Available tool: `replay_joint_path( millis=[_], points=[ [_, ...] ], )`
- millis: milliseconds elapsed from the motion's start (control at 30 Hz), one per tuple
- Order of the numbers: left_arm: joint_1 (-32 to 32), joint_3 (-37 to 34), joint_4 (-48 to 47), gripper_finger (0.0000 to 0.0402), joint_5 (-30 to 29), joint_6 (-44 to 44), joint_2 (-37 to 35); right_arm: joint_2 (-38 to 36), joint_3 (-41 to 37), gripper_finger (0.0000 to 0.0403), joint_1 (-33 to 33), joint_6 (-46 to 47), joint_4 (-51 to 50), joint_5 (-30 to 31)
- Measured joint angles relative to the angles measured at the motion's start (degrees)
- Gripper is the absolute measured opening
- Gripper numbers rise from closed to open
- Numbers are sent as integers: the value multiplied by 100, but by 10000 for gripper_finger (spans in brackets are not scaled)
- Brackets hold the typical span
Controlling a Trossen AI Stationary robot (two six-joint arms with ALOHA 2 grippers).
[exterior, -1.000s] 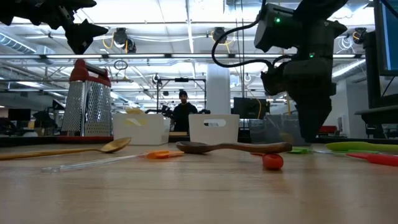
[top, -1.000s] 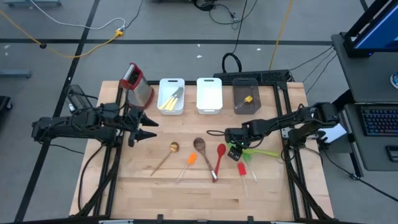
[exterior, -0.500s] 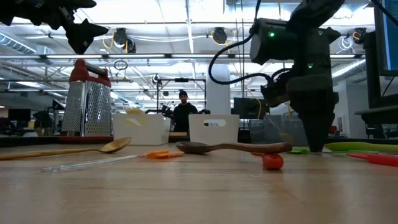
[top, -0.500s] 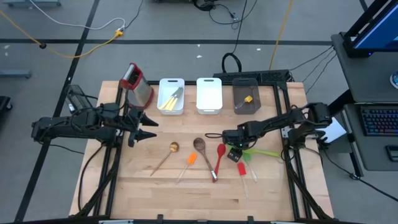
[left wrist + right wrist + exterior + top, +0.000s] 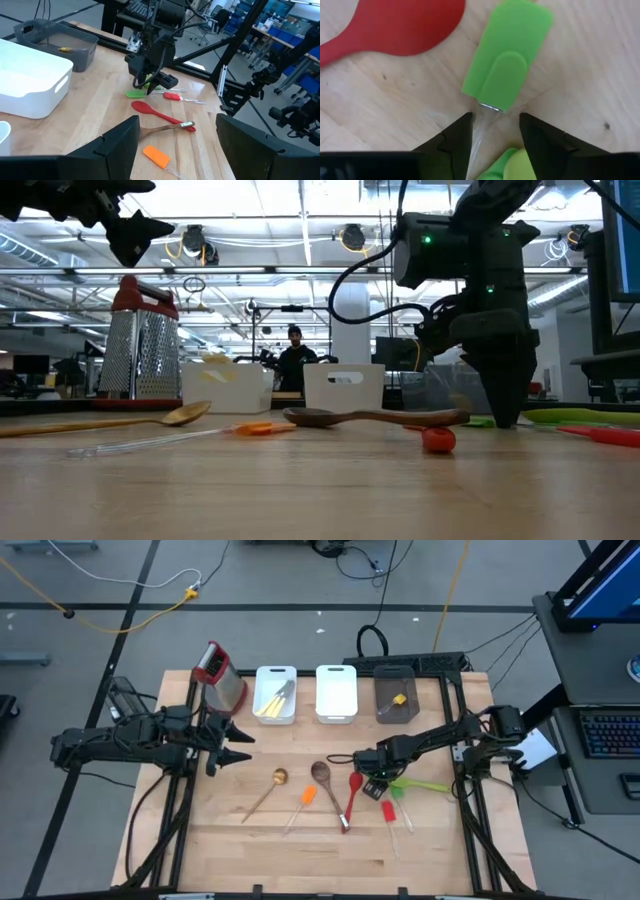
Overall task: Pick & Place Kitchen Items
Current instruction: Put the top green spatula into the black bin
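My right gripper (image 5: 495,119) (image 5: 372,783) is down at the tabletop, pointing down and open. Its fingers stand on either side of the clear handle (image 5: 481,122) of the green mini spatula (image 5: 507,55), just behind the head, which lies flat on the wood. A lime-green spoon (image 5: 516,165) (image 5: 418,784) lies close behind, and the red spoon (image 5: 395,25) (image 5: 352,795) lies beside the spatula head. My left gripper (image 5: 236,746) hovers open over the table's left part, near the grater (image 5: 221,677).
A red spatula (image 5: 388,810), an orange spatula (image 5: 307,796), a dark wooden spoon (image 5: 321,774) and a gold-coloured spoon (image 5: 279,778) lie mid-table. Along the far edge stand a white bin (image 5: 275,712) with utensils, a second white bin (image 5: 336,715) and a grey bin (image 5: 396,716). A person stands in the room beyond.
My right gripper has moved a little toward the table's left edge and sunk down to the tabletop over the green spatula's handle. The utensils have stayed where they were.
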Motion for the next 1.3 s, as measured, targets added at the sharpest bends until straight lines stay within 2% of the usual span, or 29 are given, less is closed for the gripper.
replay_joint_path(
  millis=[367,667,1033,1300],
  points=[
    [-1,0,4,269,0,4,0,-1,-4,124,-7,799,15,452],
    [1,0,4,269,2,-1,0,0,-4,105,-204,1412,30,483],
    [-1,0,4,269,2,-37,0,0,-7,44,-300,1798,90,630],
    [0,0,4,269,2,-35,0,0,-7,40,-315,2173,146,684]
  ],
)
